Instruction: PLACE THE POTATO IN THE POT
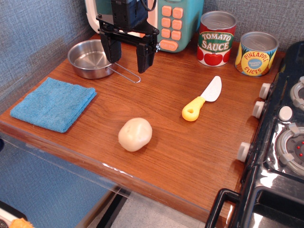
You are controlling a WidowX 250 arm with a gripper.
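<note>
The pale cream potato (135, 134) lies on the wooden counter near the front middle. The shiny steel pot (90, 58) sits at the back left, its wire loop handle (127, 73) pointing right. My black gripper (129, 61) hangs open and empty at the back, its two fingers spread just right of the pot, above the handle. It is well behind the potato and apart from it.
A folded blue cloth (54, 103) lies at the left. A yellow-handled toy knife (203, 99) lies right of centre. A tomato sauce can (216, 38) and pineapple can (256, 53) stand at the back right. A toy microwave (166, 21) is behind the gripper; a stove (280, 142) borders the right.
</note>
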